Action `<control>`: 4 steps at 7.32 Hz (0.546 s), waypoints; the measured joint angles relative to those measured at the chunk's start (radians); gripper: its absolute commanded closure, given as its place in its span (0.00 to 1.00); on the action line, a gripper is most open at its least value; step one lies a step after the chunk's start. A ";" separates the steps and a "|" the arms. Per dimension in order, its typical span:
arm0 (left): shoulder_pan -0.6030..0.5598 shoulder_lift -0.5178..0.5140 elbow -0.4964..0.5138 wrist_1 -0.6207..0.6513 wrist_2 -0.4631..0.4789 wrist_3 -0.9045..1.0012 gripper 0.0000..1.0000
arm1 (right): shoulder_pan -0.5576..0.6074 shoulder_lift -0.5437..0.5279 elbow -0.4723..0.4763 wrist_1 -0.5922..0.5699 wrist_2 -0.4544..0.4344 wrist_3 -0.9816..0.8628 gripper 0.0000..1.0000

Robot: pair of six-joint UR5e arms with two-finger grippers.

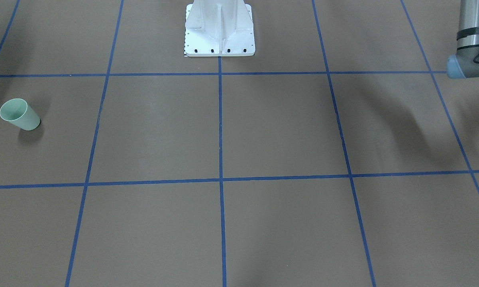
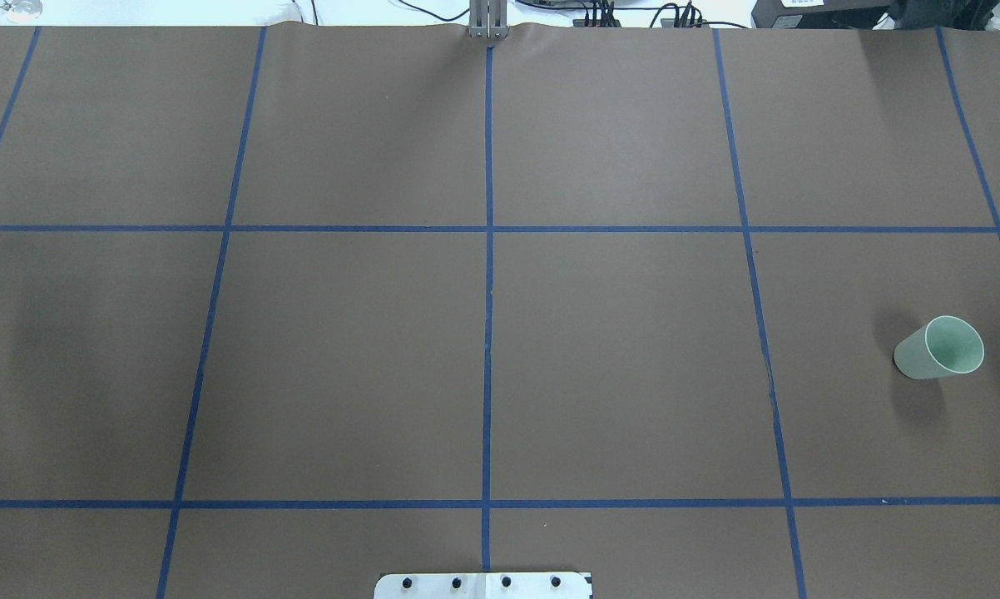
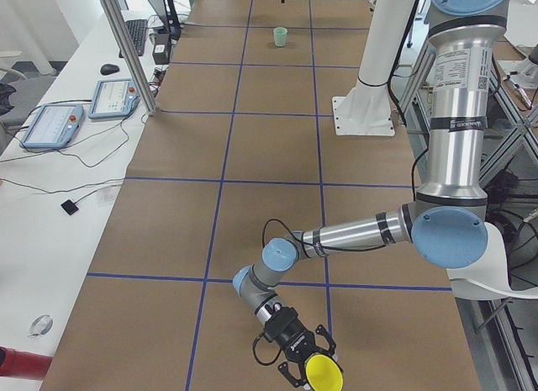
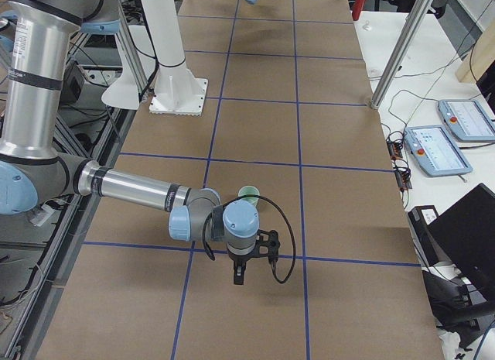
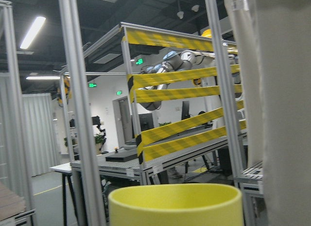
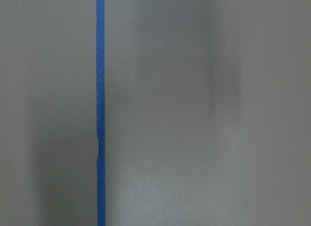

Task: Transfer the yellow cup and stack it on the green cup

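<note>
Exterior left view: small bright yellow plastic tumbler [image 3: 324, 376] sits right at the fingertips of the left gripper [image 3: 304, 363], near the table's end on the robot's left; grasped or only touching, cannot tell from here; left wrist view shows just that tumbler's rim along the bottom edge, no fingers; right gripper [image 4: 238, 279] points down over the brown paper-covered table [image 2: 342, 374], by a blue tape line [image 6: 100, 90]; clenched or released, cannot tell; small pale mint-green plastic tumbler [image 2: 939, 348] stands upright, mouth up, on the robot's right side, just beyond the right wrist in exterior right view, well apart from the yellow one; between them: tape grid, white pedestal base [image 1: 219, 30] at the robot-side edge; both tumblers plain, tapered, wider at the rim, no handle.
</note>
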 measured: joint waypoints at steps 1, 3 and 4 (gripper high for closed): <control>-0.035 -0.003 -0.005 -0.096 0.099 0.072 1.00 | 0.000 0.003 0.001 0.000 0.012 0.000 0.00; -0.096 -0.005 -0.015 -0.320 0.266 0.263 1.00 | -0.001 0.011 0.000 0.000 0.029 -0.003 0.00; -0.116 -0.001 -0.019 -0.468 0.322 0.388 1.00 | -0.001 0.013 0.000 0.002 0.032 -0.005 0.00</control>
